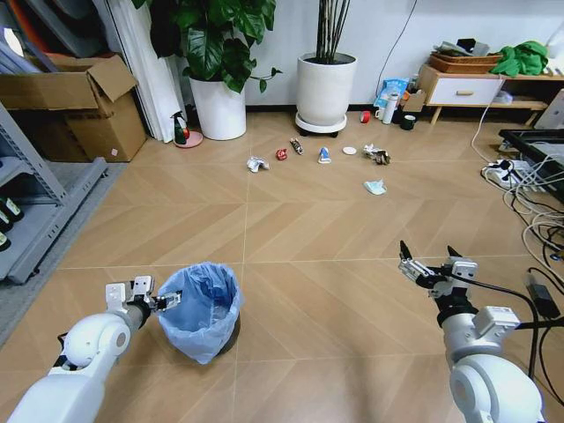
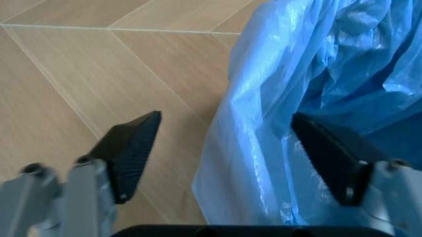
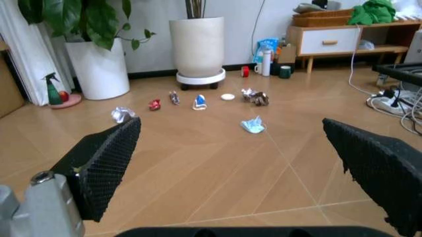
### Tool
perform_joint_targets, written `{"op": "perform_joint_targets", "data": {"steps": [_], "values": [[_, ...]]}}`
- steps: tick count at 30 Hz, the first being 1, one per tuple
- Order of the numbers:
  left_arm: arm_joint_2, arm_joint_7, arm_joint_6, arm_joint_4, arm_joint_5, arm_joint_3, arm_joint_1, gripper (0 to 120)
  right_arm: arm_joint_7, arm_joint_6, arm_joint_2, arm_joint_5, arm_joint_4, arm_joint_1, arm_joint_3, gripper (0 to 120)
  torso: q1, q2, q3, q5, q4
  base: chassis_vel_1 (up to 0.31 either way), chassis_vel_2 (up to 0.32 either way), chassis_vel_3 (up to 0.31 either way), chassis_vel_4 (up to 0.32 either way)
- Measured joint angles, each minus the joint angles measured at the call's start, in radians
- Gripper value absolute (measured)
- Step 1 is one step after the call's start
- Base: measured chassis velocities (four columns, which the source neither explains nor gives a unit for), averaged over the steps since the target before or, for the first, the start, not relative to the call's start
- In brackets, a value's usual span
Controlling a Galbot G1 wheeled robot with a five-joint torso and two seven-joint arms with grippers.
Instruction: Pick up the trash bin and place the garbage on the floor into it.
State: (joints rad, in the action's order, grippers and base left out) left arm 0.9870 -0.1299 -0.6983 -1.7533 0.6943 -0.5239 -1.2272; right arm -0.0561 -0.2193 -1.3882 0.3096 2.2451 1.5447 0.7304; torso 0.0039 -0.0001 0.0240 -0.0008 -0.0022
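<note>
The trash bin, small, dark and lined with a crinkled light blue bag, stands on the floor at my near left. My left gripper is open at its rim. In the left wrist view one finger is outside the bag and the other inside. The garbage lies far ahead in a loose row: crumpled paper, red can, dark wrapper, carton, lid and mask. My right gripper hovers open and empty at the near right, facing the litter.
Two white plant pots stand at the far wall, with cardboard boxes and a metal shelf on the left. Cables sprawl on the right below a wooden cabinet. A white bottle and a red tape roll sit by it.
</note>
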Motion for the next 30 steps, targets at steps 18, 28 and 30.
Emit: {"op": "perform_joint_targets", "data": {"steps": [18,28,30], "values": [[0.007,0.006,-0.001,0.012,-0.024,0.019,-0.002,10,0.000,0.005,0.001,0.006,0.002,-0.002,0.011,100,0.000,0.000,0.000,0.0000,-0.0001,0.000,0.000,0.000,0.000],[0.013,-0.002,0.014,-0.029,-0.010,0.003,-0.015,0,-0.006,-0.005,0.001,0.032,0.002,-0.014,0.013,100,0.000,0.000,0.000,0.0001,0.0000,0.000,0.000,0.000,0.000],[0.015,-0.008,0.024,-0.056,0.005,-0.011,-0.026,0,-0.011,-0.015,0.003,0.047,0.005,-0.019,0.016,100,0.000,0.000,0.000,0.0000,0.0000,0.000,0.000,0.000,0.000]]}}
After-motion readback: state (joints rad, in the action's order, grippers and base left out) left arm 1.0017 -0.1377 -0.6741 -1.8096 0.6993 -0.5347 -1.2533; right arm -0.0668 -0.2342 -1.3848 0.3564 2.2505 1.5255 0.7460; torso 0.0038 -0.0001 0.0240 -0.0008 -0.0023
